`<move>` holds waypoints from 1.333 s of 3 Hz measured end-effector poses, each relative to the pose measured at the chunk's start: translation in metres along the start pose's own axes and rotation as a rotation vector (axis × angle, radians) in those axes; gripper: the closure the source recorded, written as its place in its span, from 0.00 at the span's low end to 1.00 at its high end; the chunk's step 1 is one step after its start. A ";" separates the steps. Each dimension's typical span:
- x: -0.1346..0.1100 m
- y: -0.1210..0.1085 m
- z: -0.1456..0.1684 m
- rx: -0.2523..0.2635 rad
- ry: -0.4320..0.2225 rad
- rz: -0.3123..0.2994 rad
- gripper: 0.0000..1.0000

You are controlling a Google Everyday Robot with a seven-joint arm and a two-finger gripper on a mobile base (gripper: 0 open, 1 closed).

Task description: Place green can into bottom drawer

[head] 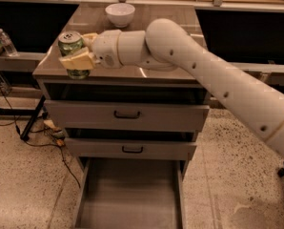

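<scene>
A speckled floor and a grey-brown cabinet with a shiny brown top were seen. The green can was found at the front left corner of that top, close to the front edge. The gripper was placed around the can, and the can was pinched between the two yellowish fingers, one on the front side and one behind. It could not be told if the can was lifted off the top or was resting on it. A white bowl was left near the back edge, well apart from the can. The bottom drawer was pulled out, and nothing was seen on its grey floor. So the drawer was judged ready and the can was judged grabbed. The can was not yet carried over the front edge, lowered into the drawer and let go
</scene>
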State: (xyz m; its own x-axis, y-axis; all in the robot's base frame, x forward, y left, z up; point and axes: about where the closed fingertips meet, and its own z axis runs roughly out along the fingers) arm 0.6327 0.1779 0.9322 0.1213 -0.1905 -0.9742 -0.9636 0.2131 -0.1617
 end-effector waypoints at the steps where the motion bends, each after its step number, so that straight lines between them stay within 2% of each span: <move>1: 0.006 0.053 -0.046 -0.045 -0.007 -0.001 1.00; 2: 0.019 0.042 -0.091 0.025 0.007 0.012 1.00; 3: 0.025 0.046 -0.091 0.014 0.009 0.019 1.00; 4: 0.076 0.079 -0.090 -0.081 0.034 0.080 1.00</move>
State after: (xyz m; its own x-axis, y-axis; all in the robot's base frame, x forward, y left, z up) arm 0.5440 0.0940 0.8595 0.0364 -0.2090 -0.9772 -0.9861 0.1510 -0.0691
